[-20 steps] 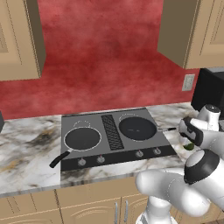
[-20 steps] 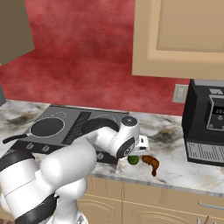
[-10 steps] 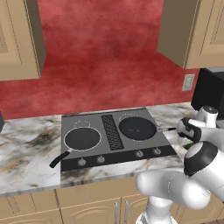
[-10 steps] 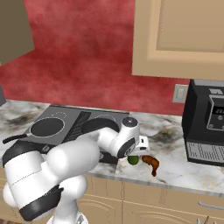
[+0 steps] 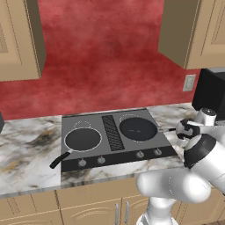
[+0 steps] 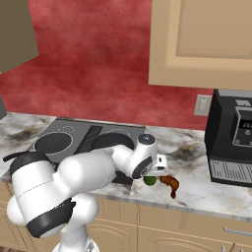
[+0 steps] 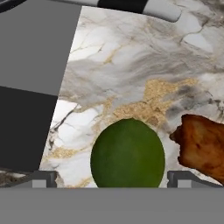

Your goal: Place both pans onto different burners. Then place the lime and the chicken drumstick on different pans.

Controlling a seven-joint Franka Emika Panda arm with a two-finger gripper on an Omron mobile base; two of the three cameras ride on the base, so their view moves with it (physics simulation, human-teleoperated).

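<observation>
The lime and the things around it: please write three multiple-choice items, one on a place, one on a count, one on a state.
1. Where does the lime lie?
A. in the left pan
B. on the marble counter beside the chicken drumstick
C. on the coffee machine

2. How many pans stand on the cooktop?
A. none
B. one
C. two

3. How does the gripper stand to the lime?
A. its fingers on either side of the lime, which is on the counter
B. lifted high with the lime over a pan
C. shut on the drumstick

Answers:
1. B: the hand view shows the lime on the marble counter, with the chicken drumstick right beside it.
2. C: the left pan and the right pan each sit on a burner.
3. A: one finger tip shows on each side of the lime.
</observation>
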